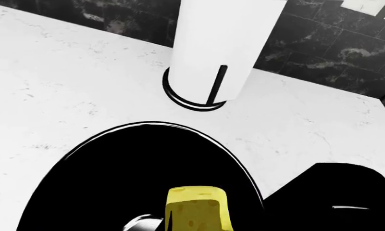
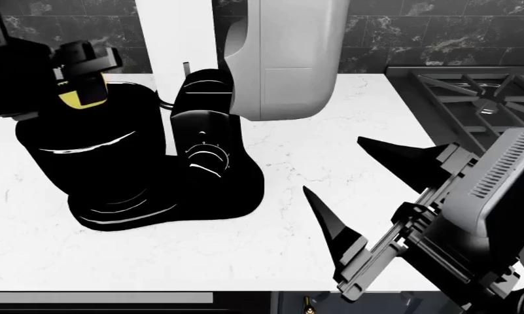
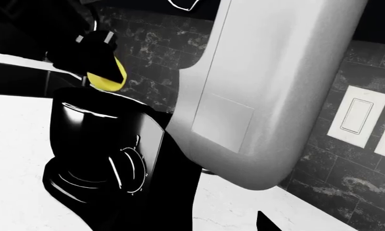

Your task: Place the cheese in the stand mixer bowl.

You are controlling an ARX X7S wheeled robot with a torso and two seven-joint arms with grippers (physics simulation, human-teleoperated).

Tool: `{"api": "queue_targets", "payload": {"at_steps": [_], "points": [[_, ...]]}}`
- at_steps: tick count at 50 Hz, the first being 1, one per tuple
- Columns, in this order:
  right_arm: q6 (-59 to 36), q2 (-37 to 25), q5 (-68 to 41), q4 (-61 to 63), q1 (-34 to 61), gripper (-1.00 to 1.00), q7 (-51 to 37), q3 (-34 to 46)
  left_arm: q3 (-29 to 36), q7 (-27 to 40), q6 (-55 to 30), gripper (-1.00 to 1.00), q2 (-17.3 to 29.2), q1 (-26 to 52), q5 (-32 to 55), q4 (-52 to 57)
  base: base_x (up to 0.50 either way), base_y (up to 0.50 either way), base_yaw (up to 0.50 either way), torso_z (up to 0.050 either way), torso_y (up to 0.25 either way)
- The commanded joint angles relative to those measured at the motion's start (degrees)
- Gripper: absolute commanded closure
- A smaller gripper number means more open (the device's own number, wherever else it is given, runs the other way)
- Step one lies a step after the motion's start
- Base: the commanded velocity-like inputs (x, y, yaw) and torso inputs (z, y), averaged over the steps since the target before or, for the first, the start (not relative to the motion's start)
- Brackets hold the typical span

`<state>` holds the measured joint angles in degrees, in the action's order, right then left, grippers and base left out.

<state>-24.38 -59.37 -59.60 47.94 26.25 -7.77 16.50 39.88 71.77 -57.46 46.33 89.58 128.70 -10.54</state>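
Kitchen: marble countertop (image 2: 331, 150), gas stove grate (image 2: 475, 98), stand mixer (image 2: 205, 157).

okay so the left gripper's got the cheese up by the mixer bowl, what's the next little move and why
Probably open the left gripper and let go. The small pale-yellow cheese chunk it holds hangs just over the rim of the large glossy black stand mixer bowl, and the left wrist view shows the cheese above the bowl's dark opening, so it should drop inside.

White marble counter (image 2: 331, 196), two items on it.
Black stand mixer (image 2: 214, 190) base below left gripper (image 2: 83, 82); paper towel holder (image 1: 195, 89) just beyond.
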Motion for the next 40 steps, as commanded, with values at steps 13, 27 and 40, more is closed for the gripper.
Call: {"api": "queue_targets", "payload": {"at_steps": [13,27,40], "points": [[0.69,0.05,0.51,-0.4,-0.64,-1.0,0.23,-0.06,3.95,-1.8,-2.32,1.0,-3.74,3.0,-4.93,-7.26,0.0,0.0,0.0,0.0,0.001],[1.69,0.33,1.44,-1.25,-1.79,-1.0,0.79,-0.05,5.71,-4.14,-3.2,1.0,-5.67,3.51,-8.03,-10.09,0.0,0.0,0.0,0.0,0.0],[1.64,0.45,1.45,-1.4,-1.67,-1.0,0.86,0.11,5.73,-3.42,-3.39,-1.0,-5.23,4.06,-6.92,-9.83,0.0,0.0,0.0,0.0,0.0]]}}
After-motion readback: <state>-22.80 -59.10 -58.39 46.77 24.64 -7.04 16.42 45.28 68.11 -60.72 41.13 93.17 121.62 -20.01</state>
